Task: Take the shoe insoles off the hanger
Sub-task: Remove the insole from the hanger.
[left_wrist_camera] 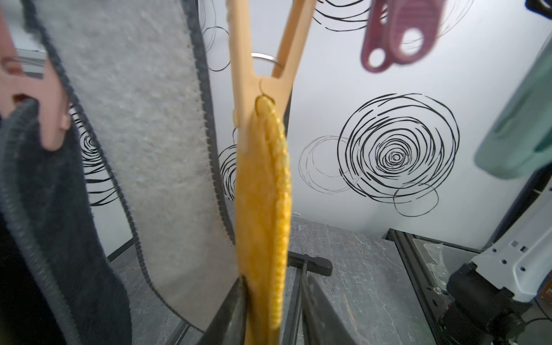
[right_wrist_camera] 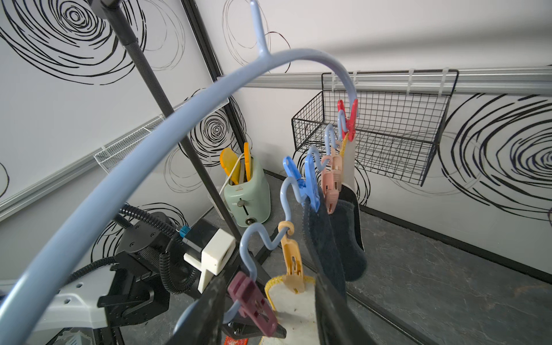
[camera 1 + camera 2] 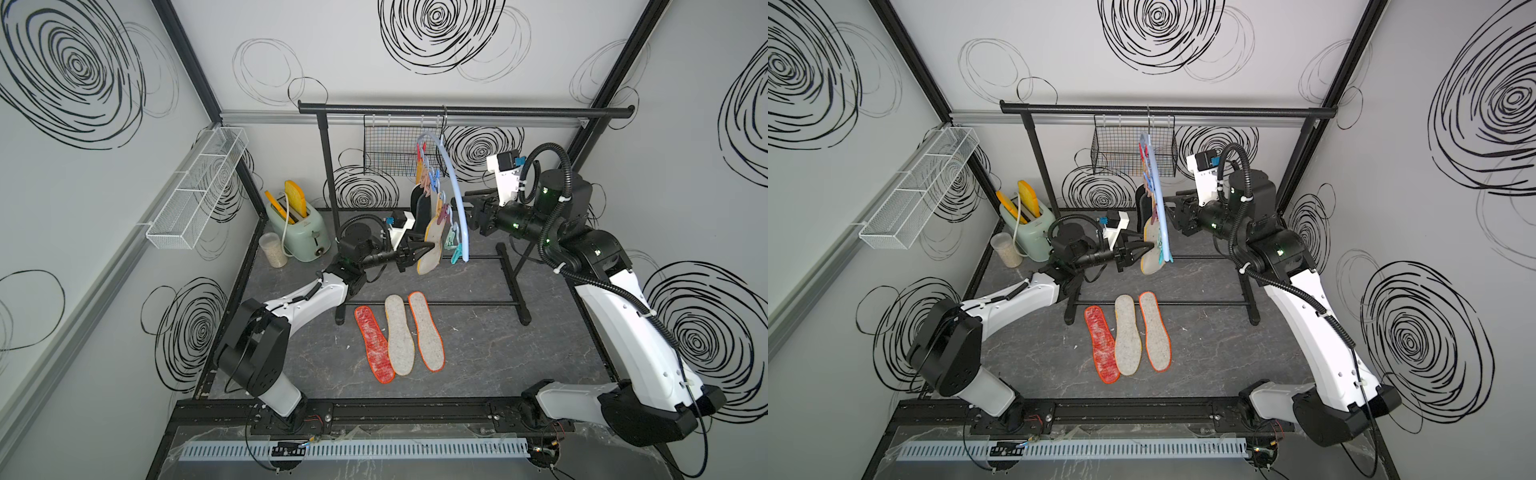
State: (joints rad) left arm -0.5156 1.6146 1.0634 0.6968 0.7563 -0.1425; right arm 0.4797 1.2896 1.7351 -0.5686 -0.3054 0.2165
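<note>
The pale-blue hanger [image 3: 453, 178] [image 2: 179, 116] hangs by its hook from the black rail. A yellow-rimmed off-white insole [image 3: 430, 249] [image 1: 263, 209] [image 2: 292, 301] hangs from its yellow peg [image 2: 294, 263]. My left gripper [image 3: 424, 249] [image 1: 276, 280] straddles that insole low down, open: one finger touches it and a gap shows at the other. My right gripper [image 3: 471, 214] [image 2: 268, 283] stands open to the right of the hanger, with nothing between its fingers. Dark insoles [image 2: 331, 236] hang further back. A red-orange insole [image 3: 374, 345] and two off-white insoles [image 3: 400, 336] [image 3: 426, 332] lie on the table.
The black garment rail [image 3: 457, 110] spans the back and its base bars [image 3: 513, 286] cross the table. A black wire basket [image 3: 395, 145] hangs behind the hanger. A mint toaster [image 3: 297, 226] and a jar [image 3: 273, 249] stand at the back left. A white mesh shelf [image 3: 195, 187] sits on the left wall.
</note>
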